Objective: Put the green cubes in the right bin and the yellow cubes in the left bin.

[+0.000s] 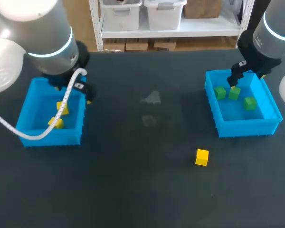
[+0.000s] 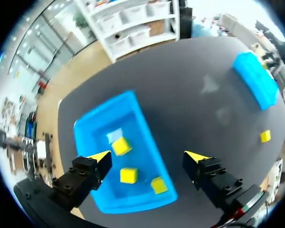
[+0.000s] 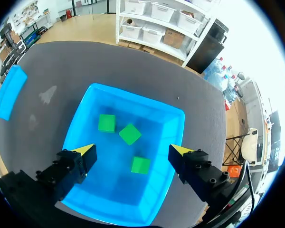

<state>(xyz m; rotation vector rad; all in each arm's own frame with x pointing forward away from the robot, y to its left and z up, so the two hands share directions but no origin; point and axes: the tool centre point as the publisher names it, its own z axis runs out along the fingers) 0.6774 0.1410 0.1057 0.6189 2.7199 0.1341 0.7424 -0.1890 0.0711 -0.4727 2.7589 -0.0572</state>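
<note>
At upper left, the left arm (image 1: 42, 33) masks the left bin (image 1: 38, 102); its wrist view bares three yellow cubes (image 2: 128, 175) inside. Right bin (image 1: 247, 127): three green cubes (image 1: 249, 103). Left claw (image 2: 148, 156) and right claw (image 3: 132, 149) gape wide, empty. Stray yellow cube (image 1: 202, 157) sits on the desk (image 1: 133, 180), lower right.

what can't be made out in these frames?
- Head view: the left arm covers the back of the left bin; only two of its three yellow cubes show.
- Left wrist view: the right bin is seen from outside, its wall hiding the contents.
- Right wrist view: the loose yellow cube is out of frame.
</note>
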